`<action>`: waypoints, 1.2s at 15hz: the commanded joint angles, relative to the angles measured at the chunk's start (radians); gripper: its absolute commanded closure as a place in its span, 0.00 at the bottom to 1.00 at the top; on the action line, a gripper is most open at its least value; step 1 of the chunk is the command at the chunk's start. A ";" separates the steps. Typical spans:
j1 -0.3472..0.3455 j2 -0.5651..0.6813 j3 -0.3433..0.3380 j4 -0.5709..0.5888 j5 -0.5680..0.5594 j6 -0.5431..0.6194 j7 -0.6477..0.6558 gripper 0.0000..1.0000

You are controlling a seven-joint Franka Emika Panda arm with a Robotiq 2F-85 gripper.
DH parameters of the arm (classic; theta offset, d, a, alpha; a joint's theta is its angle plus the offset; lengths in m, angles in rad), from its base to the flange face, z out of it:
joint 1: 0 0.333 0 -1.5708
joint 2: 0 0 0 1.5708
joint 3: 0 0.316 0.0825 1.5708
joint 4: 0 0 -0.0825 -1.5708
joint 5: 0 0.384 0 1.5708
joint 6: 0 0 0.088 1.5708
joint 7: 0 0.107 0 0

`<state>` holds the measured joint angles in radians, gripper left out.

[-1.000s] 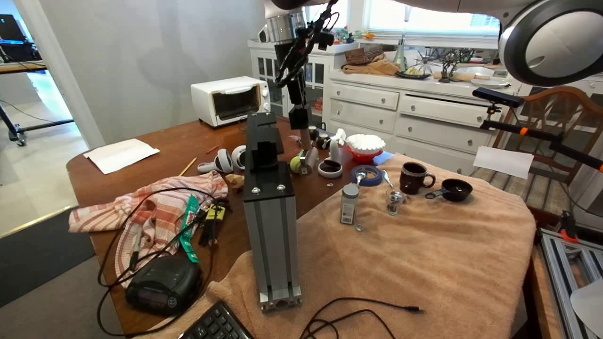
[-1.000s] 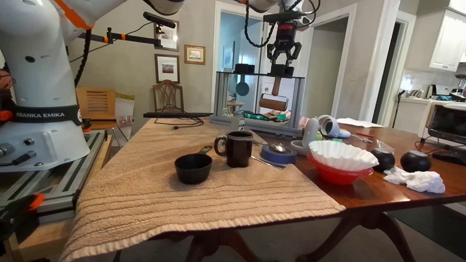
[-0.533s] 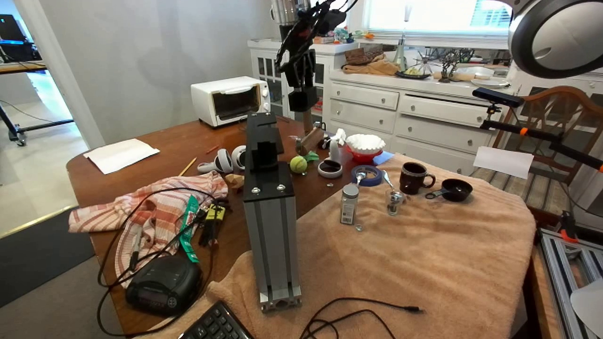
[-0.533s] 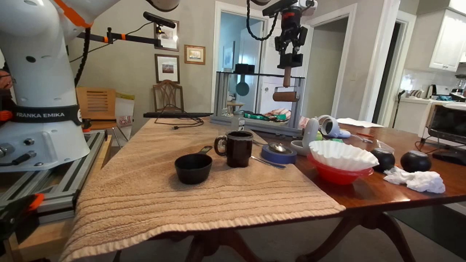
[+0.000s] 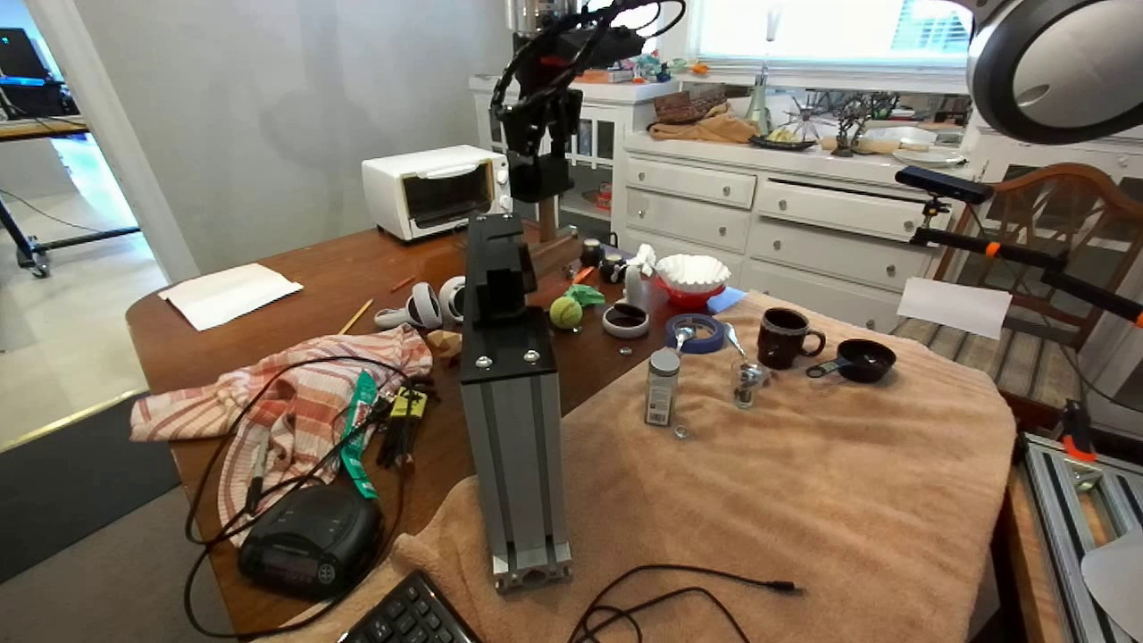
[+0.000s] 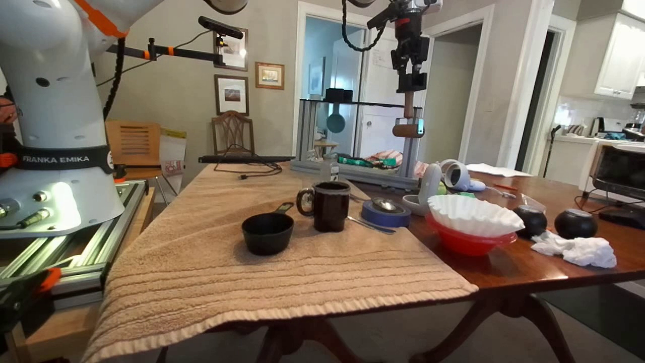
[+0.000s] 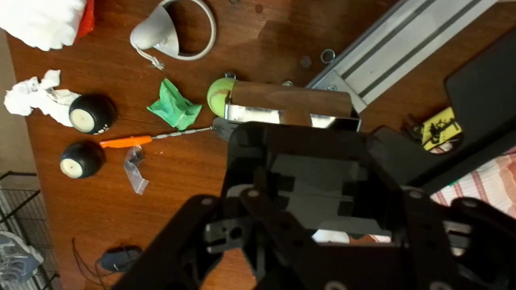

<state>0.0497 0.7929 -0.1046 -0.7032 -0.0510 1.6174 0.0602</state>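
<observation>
My gripper [image 6: 410, 68] is shut on a black block [image 6: 412, 82]. A roller with a wooden handle [image 6: 408, 103] hangs from the block, with its brown cylinder [image 6: 408, 131] in a metal bracket. The gripper [image 5: 540, 152] and block also show in an exterior view, above and beyond the stand. In the wrist view the roller [image 7: 294, 98] lies above the table, beside the tennis ball [image 7: 217, 96]; the block hides its handle. The metal stand [image 5: 518, 464] has a black notched top plate [image 5: 509, 353]. Another black block [image 6: 338, 95] with a grey round tool [image 6: 336, 122] sits in it.
A white headset controller [image 7: 157, 34], green wrapper [image 7: 175, 106], orange-handled tool [image 7: 129, 141] and two black jars [image 7: 82, 159] lie near the roller. A red bowl with paper filters [image 6: 473, 222], mug [image 6: 330, 206] and black cup [image 6: 267, 233] stand on the table. A toaster oven [image 5: 438, 192] stands behind.
The gripper has risen with the block and roller, moving right in one exterior view; in another it rose, then shifted left. The roller has turned and now hangs more level.
</observation>
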 commanded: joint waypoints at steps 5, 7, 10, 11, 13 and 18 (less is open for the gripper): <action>0.007 0.014 0.000 -0.006 -0.028 -0.077 -0.061 0.66; -0.001 0.035 0.005 -0.012 -0.033 -0.100 -0.123 0.66; -0.023 0.065 0.023 -0.021 -0.015 -0.064 -0.250 0.66; -0.028 0.074 0.026 -0.020 -0.011 -0.064 -0.280 0.66; -0.044 0.089 0.036 -0.022 -0.005 -0.043 -0.373 0.66; -0.103 0.110 0.089 -0.034 0.042 0.033 -0.601 0.66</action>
<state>-0.0166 0.9037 -0.0544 -0.7215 -0.0445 1.6067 -0.4250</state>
